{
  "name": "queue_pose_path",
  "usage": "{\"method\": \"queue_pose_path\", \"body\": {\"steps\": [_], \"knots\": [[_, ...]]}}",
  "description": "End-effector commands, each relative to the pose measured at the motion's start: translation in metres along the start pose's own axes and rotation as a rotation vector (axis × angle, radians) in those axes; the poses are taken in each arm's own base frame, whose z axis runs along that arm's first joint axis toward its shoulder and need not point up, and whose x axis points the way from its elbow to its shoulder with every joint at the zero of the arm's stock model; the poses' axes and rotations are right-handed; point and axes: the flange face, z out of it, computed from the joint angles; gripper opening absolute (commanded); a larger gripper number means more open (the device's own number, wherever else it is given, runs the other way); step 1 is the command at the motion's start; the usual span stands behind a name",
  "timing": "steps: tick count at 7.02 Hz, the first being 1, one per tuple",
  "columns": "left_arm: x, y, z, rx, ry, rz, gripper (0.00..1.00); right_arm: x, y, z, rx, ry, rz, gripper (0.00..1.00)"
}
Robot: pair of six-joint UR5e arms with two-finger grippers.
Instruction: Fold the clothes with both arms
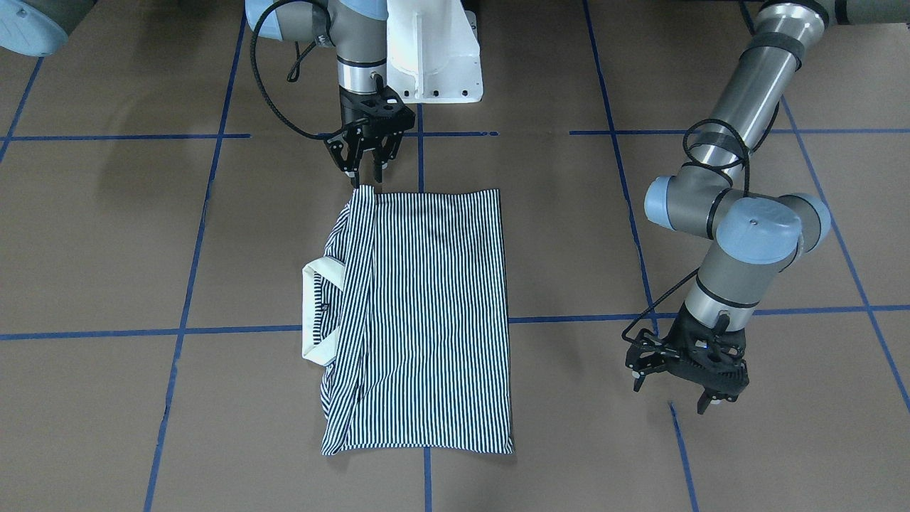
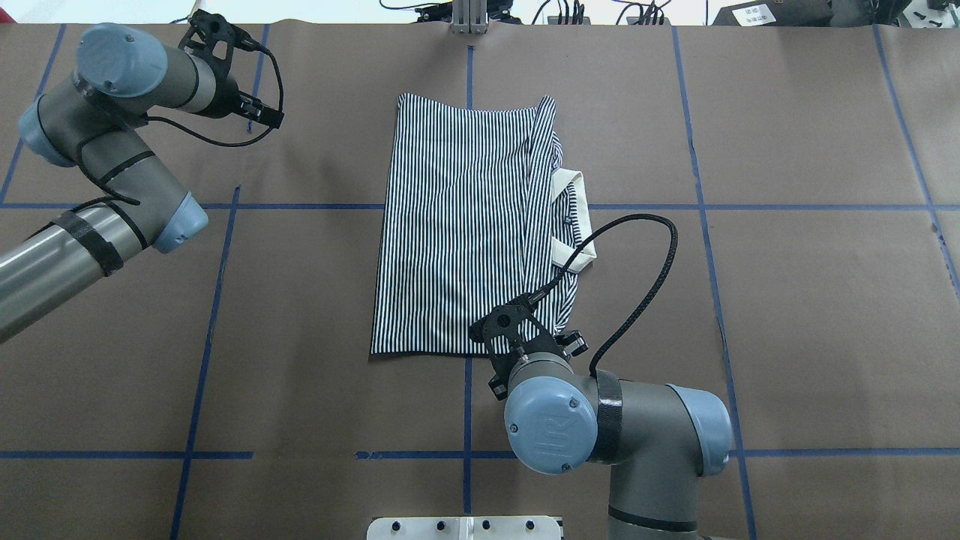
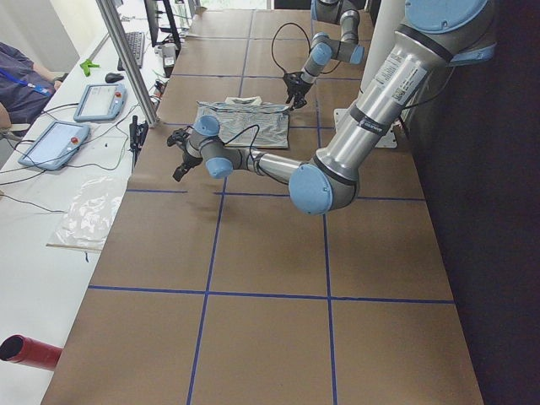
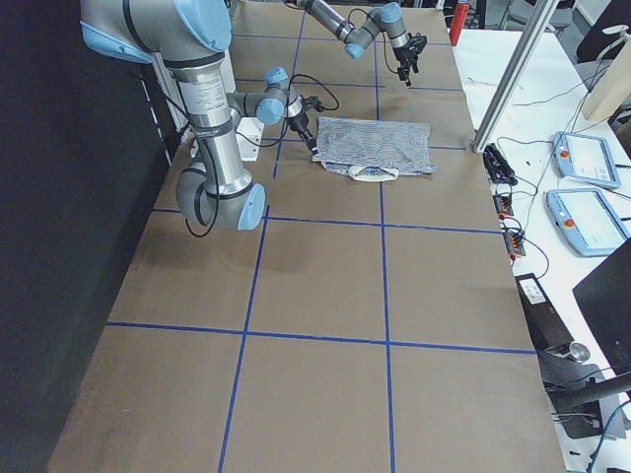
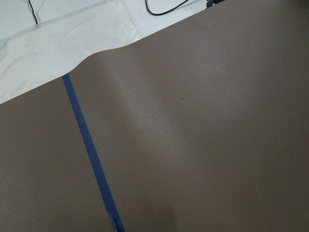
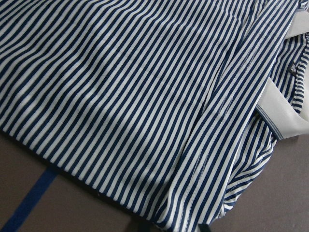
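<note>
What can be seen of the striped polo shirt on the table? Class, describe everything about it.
The polo shirt is soft, knit-looking fabric in thin navy-and-white stripes with a cream collar with thin dark stripes along its edge. It lies flat on the brown paper-covered table, folded into a long rectangle, a folded-over layer running along the side where the collar sticks out. Light wrinkles show. The right gripper is partly open and closing at the corner nearest the robot's base; whether it touches the cloth cannot be told.

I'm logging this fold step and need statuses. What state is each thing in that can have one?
Navy-and-white striped polo shirt: folded into a flat rectangle, cream collar poking out one side.
Right black two-finger claw: partly open and closing, at the shirt's robot-side corner.
Left black two-finger claw: open, hovering clear of the shirt.
</note>
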Motion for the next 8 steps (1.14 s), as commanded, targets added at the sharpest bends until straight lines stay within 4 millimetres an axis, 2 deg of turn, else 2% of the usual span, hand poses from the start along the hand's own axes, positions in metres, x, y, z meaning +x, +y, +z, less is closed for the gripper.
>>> {"method": "queue_pose_path", "body": {"steps": [1, 3, 4, 5, 6, 8], "knots": [[-0.003, 0.005, -0.002, 0.0, 0.0, 0.0, 1.0, 0.001, -0.001, 0.003, 0.02, 0.021, -0.071, 0.25], [-0.003, 0.006, -0.002, -0.002, -0.001, -0.002, 1.0, 0.0, -0.001, 0.004, 0.023, 0.02, -0.081, 0.26], [-0.002, 0.007, -0.001, -0.003, 0.0, -0.006, 1.0, 0.0, -0.001, 0.004, 0.024, 0.019, -0.082, 0.29], [-0.002, 0.007, -0.001, -0.003, 0.0, -0.006, 1.0, 0.001, -0.003, 0.003, 0.025, 0.019, -0.081, 0.37], [-0.002, 0.007, -0.001, -0.003, 0.0, -0.006, 1.0, 0.004, -0.013, 0.0, 0.04, 0.014, -0.077, 0.38], [-0.003, 0.007, -0.001, -0.004, -0.001, -0.008, 1.0, 0.002, -0.013, 0.006, 0.033, 0.022, -0.082, 0.36]]}}
